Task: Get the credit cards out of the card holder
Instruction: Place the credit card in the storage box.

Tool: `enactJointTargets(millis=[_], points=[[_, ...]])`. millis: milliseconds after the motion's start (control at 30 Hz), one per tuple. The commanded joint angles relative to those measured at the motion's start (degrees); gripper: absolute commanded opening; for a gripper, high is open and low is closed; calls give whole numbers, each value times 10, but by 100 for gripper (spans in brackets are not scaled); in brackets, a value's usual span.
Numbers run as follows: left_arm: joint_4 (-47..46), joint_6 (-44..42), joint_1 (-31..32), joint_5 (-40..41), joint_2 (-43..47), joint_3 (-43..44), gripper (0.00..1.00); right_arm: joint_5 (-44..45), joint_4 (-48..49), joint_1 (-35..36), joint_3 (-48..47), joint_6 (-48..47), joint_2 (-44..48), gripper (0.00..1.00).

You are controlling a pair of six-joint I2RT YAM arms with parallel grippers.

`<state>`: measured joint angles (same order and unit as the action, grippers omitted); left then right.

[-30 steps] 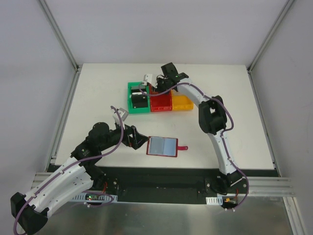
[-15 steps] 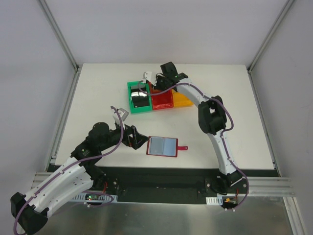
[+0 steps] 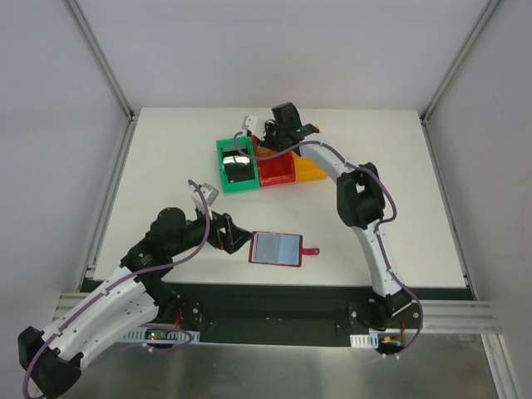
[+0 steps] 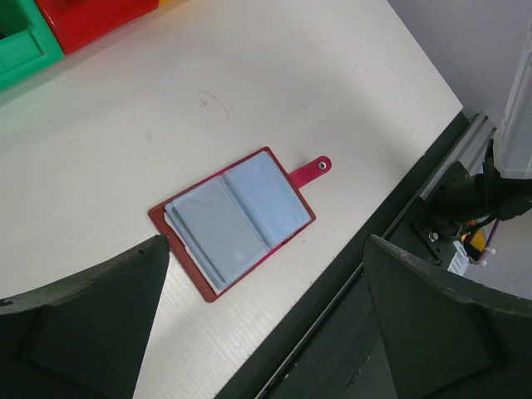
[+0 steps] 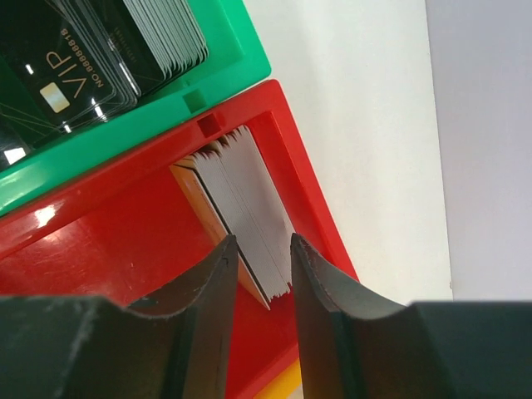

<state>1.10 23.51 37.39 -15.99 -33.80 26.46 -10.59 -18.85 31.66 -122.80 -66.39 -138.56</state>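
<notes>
Red bin (image 5: pixel 274 174) now under my right gripper (image 5: pixel 258 274), shifted forward and clamped on credit cards (image 5: pixel 245 212); left gripper (image 4: pixel 266 274) spread above card holder (image 4: pixel 237 218) lying open on surface (image 4: pixel 249 91)

Pretty clearly a robotics lab test cell, not a home or shop. A plain white tabletop (image 3: pixel 166 166) is boxed in by blank grey-white panels held in aluminium framing (image 3: pixel 100 58). Two cabled arms are bolted onto a metal rail (image 3: pixel 449 316) at the tabletop's near edge. Colour-coded sorting bins, green (image 3: pixel 223 158), red (image 3: pixel 274 174) and yellow (image 3: pixel 312 173), are lined up toward the tabletop's far side.
</notes>
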Motion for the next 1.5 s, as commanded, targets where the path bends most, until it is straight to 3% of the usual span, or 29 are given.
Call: enactJointTargets(millis=[0,700,1300,1467], points=[[-25,10,-6,-9,6,-2,99,19,25,6,-32,18,0,35],[-25,12,-6,-8,6,-3,99,63,71,9,-25,51,24,42],[-25,30,-6,8,13,2,99,87,167,16,209,114,201,43],[-22,46,-6,70,11,10,99,134,210,17,286,189,260,44]])
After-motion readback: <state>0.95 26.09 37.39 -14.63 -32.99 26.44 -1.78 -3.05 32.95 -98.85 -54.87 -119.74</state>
